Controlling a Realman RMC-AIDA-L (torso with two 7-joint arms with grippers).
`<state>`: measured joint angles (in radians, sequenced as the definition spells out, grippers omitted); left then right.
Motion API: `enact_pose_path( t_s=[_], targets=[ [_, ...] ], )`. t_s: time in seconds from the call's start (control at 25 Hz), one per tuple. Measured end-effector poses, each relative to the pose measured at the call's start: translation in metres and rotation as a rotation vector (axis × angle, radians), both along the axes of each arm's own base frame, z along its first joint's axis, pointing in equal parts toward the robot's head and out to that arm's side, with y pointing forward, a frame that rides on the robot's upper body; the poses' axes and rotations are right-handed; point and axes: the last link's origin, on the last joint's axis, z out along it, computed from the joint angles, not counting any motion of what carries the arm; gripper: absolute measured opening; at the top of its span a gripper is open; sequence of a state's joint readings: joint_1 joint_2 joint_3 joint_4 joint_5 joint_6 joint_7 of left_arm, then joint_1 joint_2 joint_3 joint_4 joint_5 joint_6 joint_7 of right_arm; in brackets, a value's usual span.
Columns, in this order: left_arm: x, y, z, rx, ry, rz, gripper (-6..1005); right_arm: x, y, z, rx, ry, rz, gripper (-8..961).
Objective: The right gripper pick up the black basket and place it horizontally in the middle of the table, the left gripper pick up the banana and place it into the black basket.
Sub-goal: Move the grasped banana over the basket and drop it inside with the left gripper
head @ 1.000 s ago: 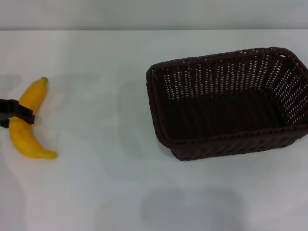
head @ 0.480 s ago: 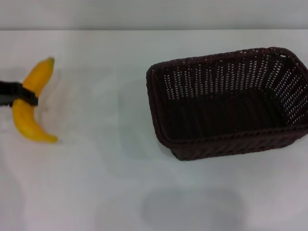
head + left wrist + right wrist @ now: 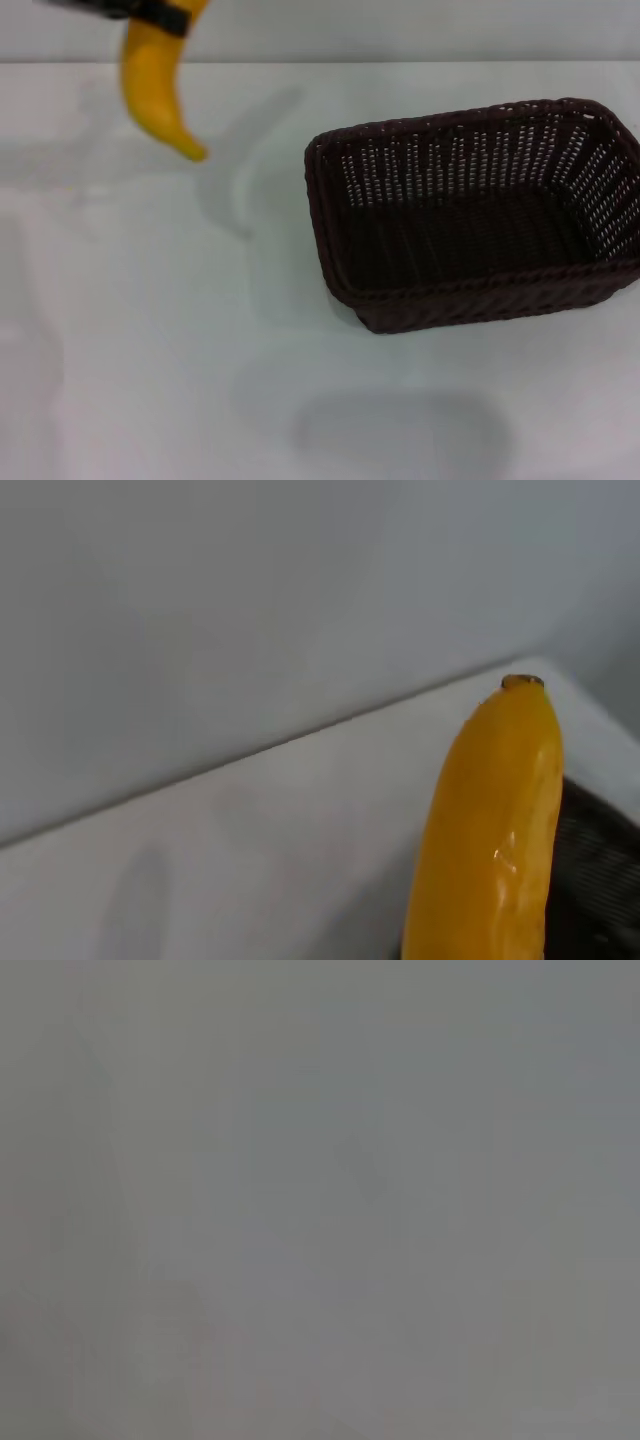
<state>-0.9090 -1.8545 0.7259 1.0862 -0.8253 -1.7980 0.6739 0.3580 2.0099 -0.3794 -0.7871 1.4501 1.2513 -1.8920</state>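
Banana [image 3: 152, 85]: moved from table [image 3: 150, 350] at 9 o'clock to aloft at 11 o'clock. Left gripper [image 3: 150, 14] clamped across its middle. Black basket [image 3: 470, 215]: at 3 o'clock, empty. Hazard: middle-held fruit pivots, striking the rim. Right gripper unseen.

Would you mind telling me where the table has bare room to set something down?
The white table is bare across its whole left half and along the near edge in front of the black basket, which fills the right middle. The left gripper holds the banana in the air at far left.
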Motion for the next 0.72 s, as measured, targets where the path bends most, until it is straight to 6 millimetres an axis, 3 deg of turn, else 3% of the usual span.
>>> enact_pose_path(
  t_s=[0.12, 0.32, 0.48, 0.72],
  targets=[
    [0.030, 0.003, -0.023, -0.081, 0.037, -0.079, 512, -0.004, 0.000, -0.002, 0.019, -0.005, 0.038, 363],
    [0.070, 0.007, -0.084, -0.162, 0.100, -0.170, 511, -0.011, 0.000, -0.013, 0.034, -0.005, 0.115, 366],
    [0.086, 0.006, -0.125, -0.173, 0.148, -0.213, 512, -0.013, -0.002, -0.020, 0.022, 0.015, 0.140, 368],
    [0.097, -0.004, -0.161, -0.224, 0.195, -0.260, 528, -0.011, -0.009, -0.026, 0.015, 0.019, 0.157, 371]
  ],
)
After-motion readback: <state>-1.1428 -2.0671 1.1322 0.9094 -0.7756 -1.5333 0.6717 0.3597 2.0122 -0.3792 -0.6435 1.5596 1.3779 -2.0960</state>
